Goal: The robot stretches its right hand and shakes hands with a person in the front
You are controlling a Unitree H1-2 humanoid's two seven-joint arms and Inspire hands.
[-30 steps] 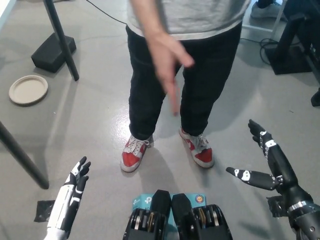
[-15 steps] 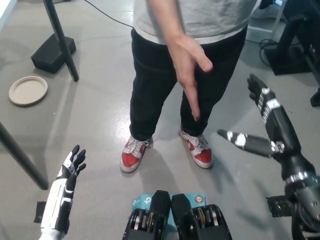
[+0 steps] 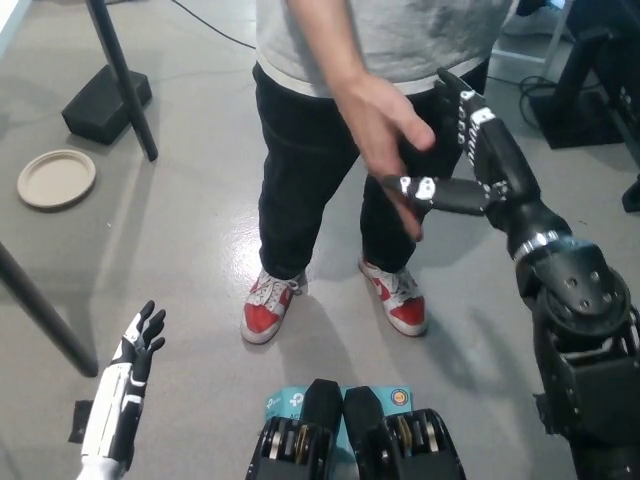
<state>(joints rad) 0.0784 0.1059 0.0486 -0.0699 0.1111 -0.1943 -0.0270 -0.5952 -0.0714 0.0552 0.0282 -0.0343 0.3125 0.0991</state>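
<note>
Now raised and reaching up-left from lower right, spread right robot hand (image 3: 470,165) just meeting person's hand (image 3: 385,135); best closed gently around palm; left robot hand (image 3: 128,375) resting open.

Grey concrete floor (image 3: 190,230) with a round plate (image 3: 56,179) beside black stand legs (image 3: 122,75).

Round beige paper plate (image 3: 56,179) on grey concrete floor (image 3: 190,230); black rectangular base block (image 3: 106,102) beside slanted black pole (image 3: 122,78); black cable (image 3: 212,30).
</note>
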